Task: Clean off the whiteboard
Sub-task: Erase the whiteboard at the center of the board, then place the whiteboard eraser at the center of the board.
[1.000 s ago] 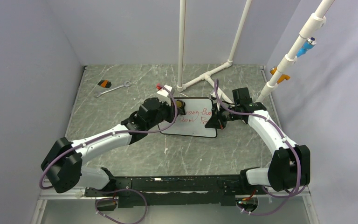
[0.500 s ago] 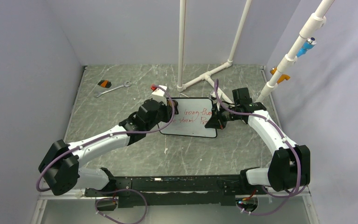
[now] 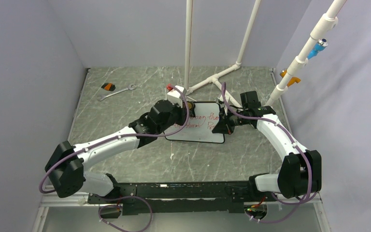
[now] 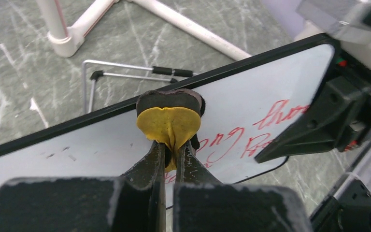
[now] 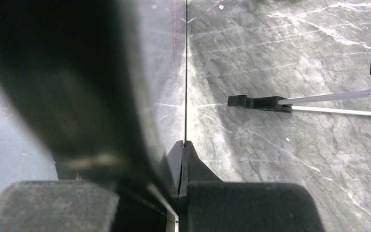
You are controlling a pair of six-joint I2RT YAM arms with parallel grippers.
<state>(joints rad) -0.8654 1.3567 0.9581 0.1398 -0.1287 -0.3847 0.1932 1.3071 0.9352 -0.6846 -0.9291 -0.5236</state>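
Note:
The whiteboard (image 3: 199,132) stands tilted on its wire feet in the middle of the table, with red handwriting (image 4: 270,118) on its right half. Its left part (image 4: 77,152) looks wiped. My left gripper (image 4: 170,145) is shut on a yellow eraser with a black felt pad (image 4: 169,121), and the pad presses on the board just under the top frame. In the top view the left gripper (image 3: 185,107) sits at the board's upper left. My right gripper (image 3: 223,124) is shut on the board's right edge (image 5: 186,72), seen edge-on as a thin line between the jaws (image 5: 184,143).
The board's wire stand feet (image 5: 319,101) rest on the marble table behind it. A white PVC pipe frame (image 3: 212,79) rises just beyond the board. A wrench (image 3: 118,92) and a small orange-black object (image 3: 108,87) lie at the far left.
The left gripper swept the eraser left across the board's upper part, then back right and slightly up. The right gripper and the board stayed put.

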